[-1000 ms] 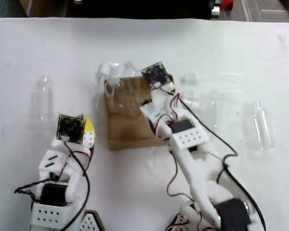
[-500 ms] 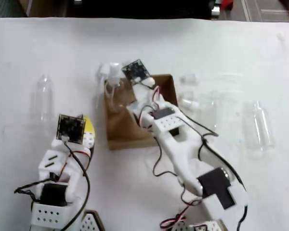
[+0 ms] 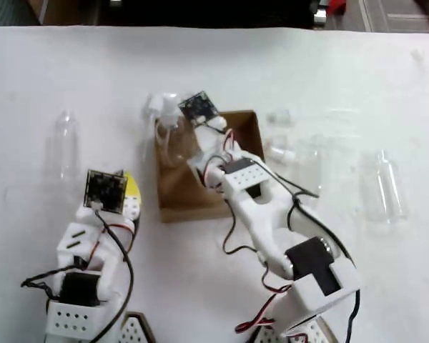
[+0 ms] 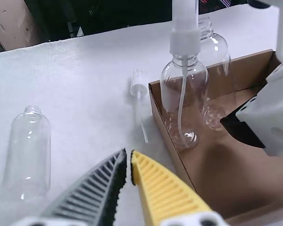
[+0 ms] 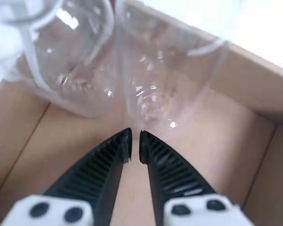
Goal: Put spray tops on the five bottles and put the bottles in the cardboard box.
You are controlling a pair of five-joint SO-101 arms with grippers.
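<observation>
Right arm has swung left over the cardboard box since 1 s ago, and its wrist now hangs above the box's far-left corner; left arm hasn't shifted.

Right tool: black ribbed fingers almost pressed together w/ only a thin slit, nothing between them. It points down into the box, tips just short of the two bottles standing there.

Left tool: grey + yellow ribbed fingers pressed together, holding nothing, low over the desk, near the box's left wall.

In the box's far-left corner, both upright w/ long axis vertical:
- capped bottle: clear round plastic, white spray top on, dip tube running down inside.
- open bottle: clear, neck bare, just beside the capped one.

On the desk, both on their sides w/ necks toward the far edge:
- left bottle: clear, well left of the box.
- right bottle: clear, well right of the box.

Loose spray top: white, lying by the box's left wall, tube toward the near side.

Box is brown card, open-topped w/ low walls. The right arm covers much of it in the high view.
</observation>
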